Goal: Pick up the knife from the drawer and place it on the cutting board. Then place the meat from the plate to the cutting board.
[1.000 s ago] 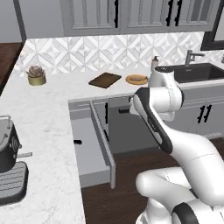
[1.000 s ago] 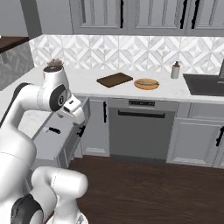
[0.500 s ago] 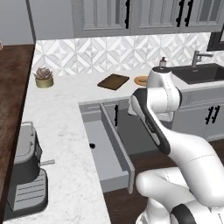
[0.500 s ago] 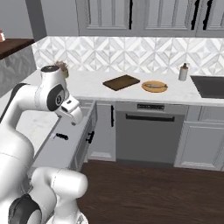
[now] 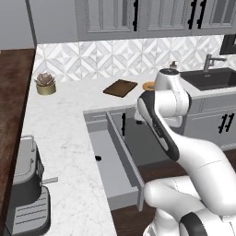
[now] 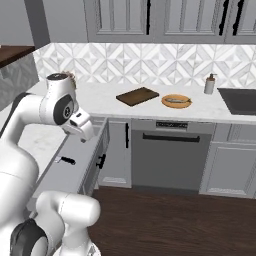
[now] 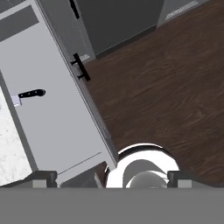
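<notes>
The grey drawer (image 7: pixel 57 127) stands pulled out of the counter, also seen as drawer (image 5: pixel 110 168) and drawer (image 6: pixel 80 152). The knife (image 7: pixel 29 94) lies in it near the back, black handle showing and blade mostly under the counter edge; only a dark bit of the knife (image 5: pixel 97 158) (image 6: pixel 66 160) shows from the left. My gripper (image 7: pixel 111 178) hangs open and empty above the drawer's front end, well apart from the knife; from the right it is the gripper (image 6: pixel 85 131). On the counter rest the dark cutting board (image 6: pixel 137 96) (image 5: pixel 120 87) and, to its right, the plate (image 6: pixel 176 102) carrying the meat (image 6: pixel 178 99).
A soap bottle (image 6: pixel 210 84) and a sink (image 6: pixel 241 100) are right of the plate. A dishwasher front (image 6: pixel 167 155) sits below the counter beside the drawer. A potted plant (image 5: pixel 45 83) stands at the back left, a coffee machine (image 5: pixel 25 193) at the near left. Wood floor lies below.
The whole picture has shifted in both base views, so the base has moved; the drawer now sits more central. The knife, board and plate lie as before. My gripper stays open.
</notes>
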Controlling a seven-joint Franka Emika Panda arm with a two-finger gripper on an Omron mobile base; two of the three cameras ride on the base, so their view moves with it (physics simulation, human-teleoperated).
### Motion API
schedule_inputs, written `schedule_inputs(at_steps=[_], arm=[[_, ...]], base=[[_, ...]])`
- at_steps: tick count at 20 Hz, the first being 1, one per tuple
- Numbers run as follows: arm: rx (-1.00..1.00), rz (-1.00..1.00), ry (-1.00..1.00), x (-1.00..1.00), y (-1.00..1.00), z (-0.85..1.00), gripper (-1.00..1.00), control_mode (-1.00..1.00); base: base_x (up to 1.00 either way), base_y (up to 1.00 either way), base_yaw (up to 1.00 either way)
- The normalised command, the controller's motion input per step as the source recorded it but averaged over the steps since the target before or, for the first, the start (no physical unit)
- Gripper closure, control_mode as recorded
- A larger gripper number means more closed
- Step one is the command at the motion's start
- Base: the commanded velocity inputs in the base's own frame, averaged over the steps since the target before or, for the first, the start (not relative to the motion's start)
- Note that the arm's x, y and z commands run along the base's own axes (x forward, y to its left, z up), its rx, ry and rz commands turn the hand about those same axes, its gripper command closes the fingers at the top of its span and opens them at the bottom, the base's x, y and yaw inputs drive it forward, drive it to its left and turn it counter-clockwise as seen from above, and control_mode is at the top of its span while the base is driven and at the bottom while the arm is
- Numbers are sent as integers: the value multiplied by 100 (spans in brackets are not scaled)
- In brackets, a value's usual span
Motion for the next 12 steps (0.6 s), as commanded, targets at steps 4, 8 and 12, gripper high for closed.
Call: schedule_inputs(at_steps=[4,8,12], arm=[[0,10,0,-5,22,-7,-100,-100],[-6,19,18,31,0,-81,-100,-100],[-1,24,21,56,14,-97,-100,-100]], base=[[0,0,0],[0,0,0],[0,0,0]])
